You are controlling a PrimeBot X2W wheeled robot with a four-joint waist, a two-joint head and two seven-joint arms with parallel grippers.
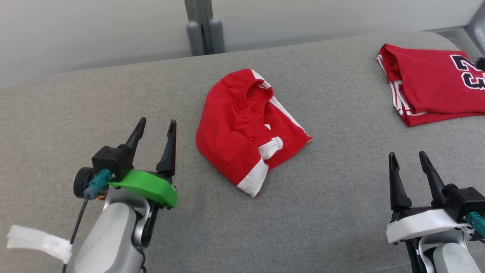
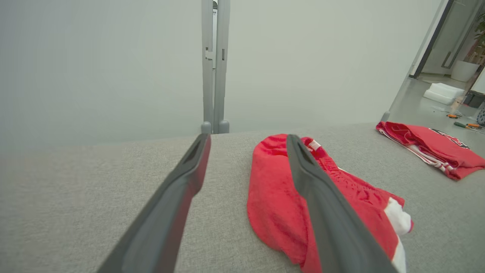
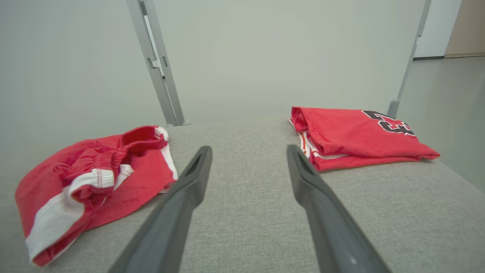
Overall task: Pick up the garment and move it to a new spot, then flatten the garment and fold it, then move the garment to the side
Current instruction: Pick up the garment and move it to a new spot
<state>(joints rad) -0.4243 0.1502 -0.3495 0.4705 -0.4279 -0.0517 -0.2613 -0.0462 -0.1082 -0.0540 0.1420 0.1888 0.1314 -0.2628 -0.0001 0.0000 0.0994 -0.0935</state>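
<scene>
The garment is a pair of red shorts with white trim, lying bunched and loosely folded in the middle of the grey cushion. It also shows in the left wrist view as the garment and in the right wrist view as the garment. My left gripper stands open just left of it, apart from the cloth, holding nothing. Its right finger crosses in front of the shorts. My right gripper is open at the lower right, well clear of the garment and empty.
A folded red jersey with dark numerals lies at the cushion's far right, seen also as the jersey. A grey post stands behind the cushion against a pale wall. A white tag hangs off my left arm.
</scene>
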